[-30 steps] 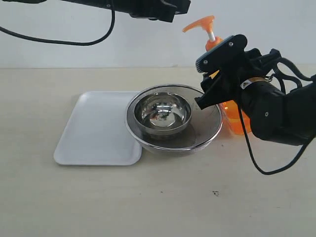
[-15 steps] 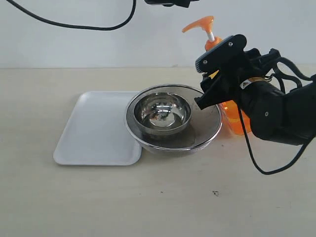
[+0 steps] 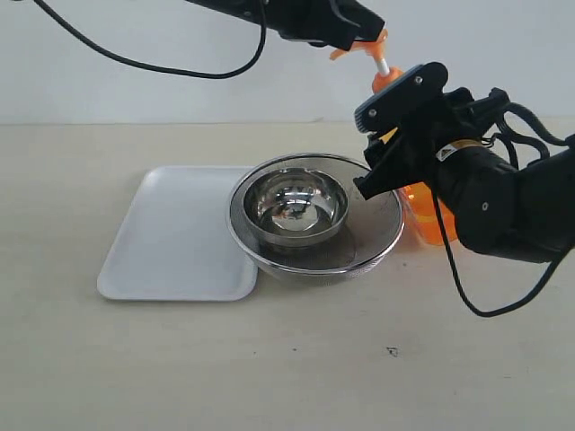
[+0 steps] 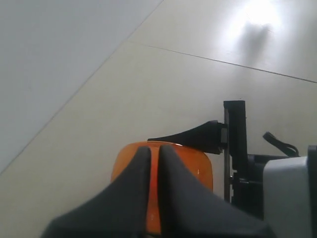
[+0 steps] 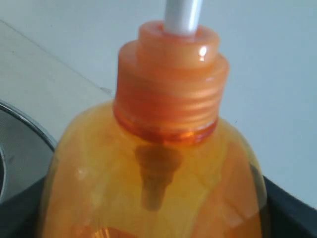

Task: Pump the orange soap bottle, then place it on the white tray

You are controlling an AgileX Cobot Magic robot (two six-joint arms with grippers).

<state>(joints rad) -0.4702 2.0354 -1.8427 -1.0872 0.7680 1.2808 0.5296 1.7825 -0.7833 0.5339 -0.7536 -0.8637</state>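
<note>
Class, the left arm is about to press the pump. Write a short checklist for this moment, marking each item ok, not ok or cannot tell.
1. The orange soap bottle stands upright: ok.
2. The right gripper has fingers on both sides of the bottle's body: ok.
3. The left gripper is shut and over the pump head: ok.
4. Its fingers touch the pump head: cannot tell.
5. The white tray has bare space for the bottle: ok.
6. Straight path to the tray: not ok, the strainer bowl stands between.
</note>
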